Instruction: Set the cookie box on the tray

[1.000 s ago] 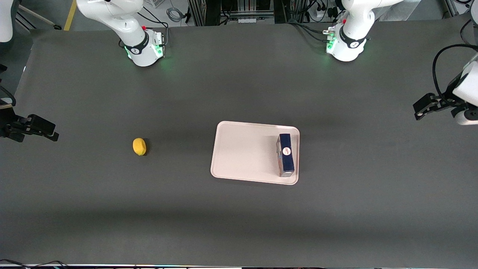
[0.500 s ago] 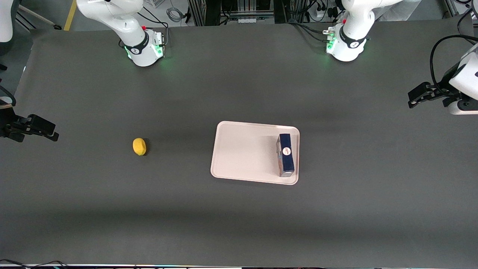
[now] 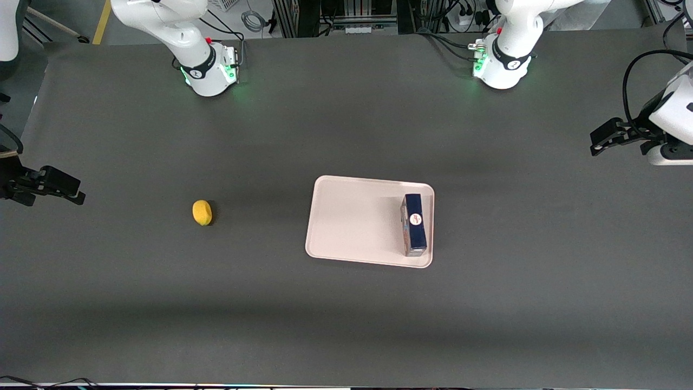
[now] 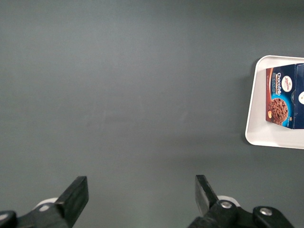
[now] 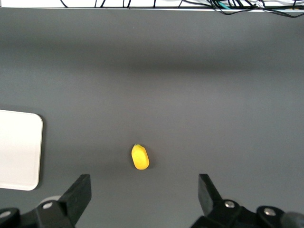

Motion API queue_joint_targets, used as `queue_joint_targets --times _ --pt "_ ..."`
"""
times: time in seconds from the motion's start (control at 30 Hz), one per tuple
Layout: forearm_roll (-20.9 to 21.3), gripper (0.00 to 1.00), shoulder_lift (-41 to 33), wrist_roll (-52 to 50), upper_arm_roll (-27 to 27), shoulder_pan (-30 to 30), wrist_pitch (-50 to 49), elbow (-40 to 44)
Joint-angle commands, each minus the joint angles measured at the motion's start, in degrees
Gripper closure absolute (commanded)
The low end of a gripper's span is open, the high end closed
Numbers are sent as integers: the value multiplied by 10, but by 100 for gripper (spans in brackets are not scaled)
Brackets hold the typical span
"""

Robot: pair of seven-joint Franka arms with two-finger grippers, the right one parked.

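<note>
A dark grey worktop (image 3: 346, 314) fills the front view, with cables and rack frames along its edge farthest from the front camera, where the two white arm bases stand. The left arm's hand (image 3: 598, 143) hangs above the worktop at the working arm's end, holding nothing; in the left wrist view its two black fingers (image 4: 76, 197) stand wide apart over bare grey surface.

Well away from the hand, toward the middle of the worktop and somewhat nearer the front camera than the hand, lies the tray (image 3: 352, 216), pale pinkish-white with rounded corners and a low rim. The cookie box (image 3: 415, 225) rests inside it, lying along the tray's short edge that faces the hand, just within the rim. Its dark-blue top shows a round red-and-white logo. The left wrist view catches that end of the tray (image 4: 254, 111) and the box's (image 4: 285, 102) face with the brown cookie picture.

Much farther from the hand, past the tray toward the parked arm's end, a small yellow lump (image 3: 202, 212) sits alone on the worktop, well apart from the tray.
</note>
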Motion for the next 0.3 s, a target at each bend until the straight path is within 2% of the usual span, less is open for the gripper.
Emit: queue_joint_targets --times 0.0,0.27 --pt "-8 0 -14 13 -4 7 0 -10" --pt "-8 0 -15 13 -4 6 -3 -9"
